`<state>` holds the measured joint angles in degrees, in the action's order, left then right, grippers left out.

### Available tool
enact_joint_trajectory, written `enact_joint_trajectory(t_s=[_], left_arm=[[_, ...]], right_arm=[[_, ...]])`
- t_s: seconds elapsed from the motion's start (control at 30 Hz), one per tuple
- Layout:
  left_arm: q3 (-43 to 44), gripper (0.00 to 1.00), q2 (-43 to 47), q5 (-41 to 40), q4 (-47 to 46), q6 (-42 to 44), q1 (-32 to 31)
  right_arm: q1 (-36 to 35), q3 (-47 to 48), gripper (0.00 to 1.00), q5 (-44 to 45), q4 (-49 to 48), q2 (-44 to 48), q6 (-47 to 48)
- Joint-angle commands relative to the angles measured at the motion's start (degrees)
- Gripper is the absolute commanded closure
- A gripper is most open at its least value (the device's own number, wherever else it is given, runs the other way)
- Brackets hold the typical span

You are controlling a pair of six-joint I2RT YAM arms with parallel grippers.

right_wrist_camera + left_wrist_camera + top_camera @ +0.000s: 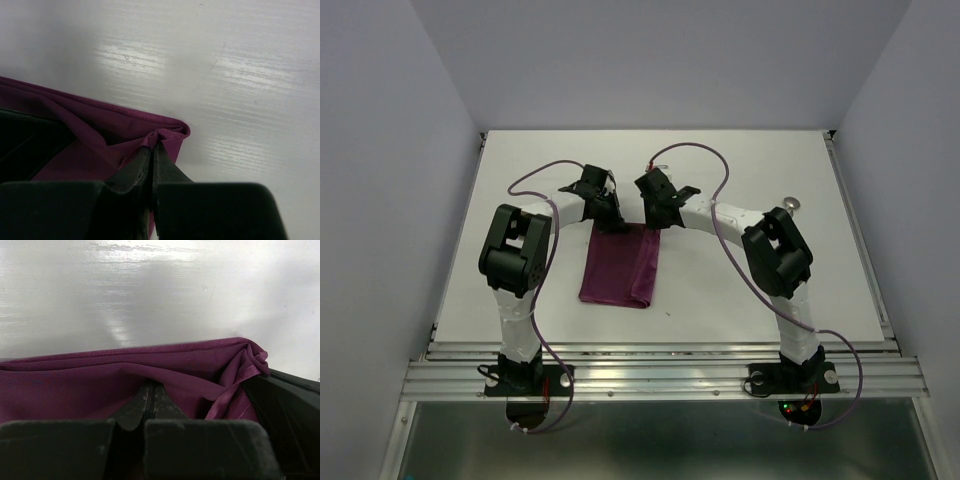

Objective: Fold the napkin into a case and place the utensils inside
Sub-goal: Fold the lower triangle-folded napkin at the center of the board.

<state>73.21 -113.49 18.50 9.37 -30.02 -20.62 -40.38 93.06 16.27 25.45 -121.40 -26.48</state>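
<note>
Two sets of jaws, both clamped tight on cloth. The left jaws and right jaws sit close side by side at the far end of the napkin (618,268). It lies as a broad purple rectangle mid-worktop (740,290), its long side running near to far.

The left wrist view shows the left jaws pinched on a fold just inside the far edge. The right wrist view shows the right jaws biting the far right corner, where the fabric's bunched into a little knot.

The step looks like carrying that far end over toward the near end to form the case, though that's a guess. To do it well, the arms should lift only a bit and travel at the same pace so the edge doesn't skew. Then it can land square on the near edge. That scrunched corner could leave a lumpy, crooked pouch, so a light outward tug might help.

A small shiny metal bit (791,203), likely one of the utensils, sits well off to the far right. The other one isn't visible.
</note>
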Motion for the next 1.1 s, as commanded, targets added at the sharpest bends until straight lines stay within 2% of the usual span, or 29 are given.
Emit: enact_joint_trajectory(t_s=[0.0, 0.4, 1.07], left_arm=[[0.4, 1.0, 3.7, 0.3, 2.4, 1.0, -0.3], [0.7, 1.0, 2.8, 9.4, -3.9, -2.3, -1.7], [5.4, 1.0, -6.7, 5.6, -3.3, -3.0, -2.4]], right_arm=[[-0.7, -0.2, 0.99, 1.4, -1.5, 2.8, 0.7], [-0.7, -1.2, 0.99, 1.7, -1.9, 4.1, 0.8], [-0.7, -1.6, 0.99, -0.5, -3.0, 6.4, 1.2]])
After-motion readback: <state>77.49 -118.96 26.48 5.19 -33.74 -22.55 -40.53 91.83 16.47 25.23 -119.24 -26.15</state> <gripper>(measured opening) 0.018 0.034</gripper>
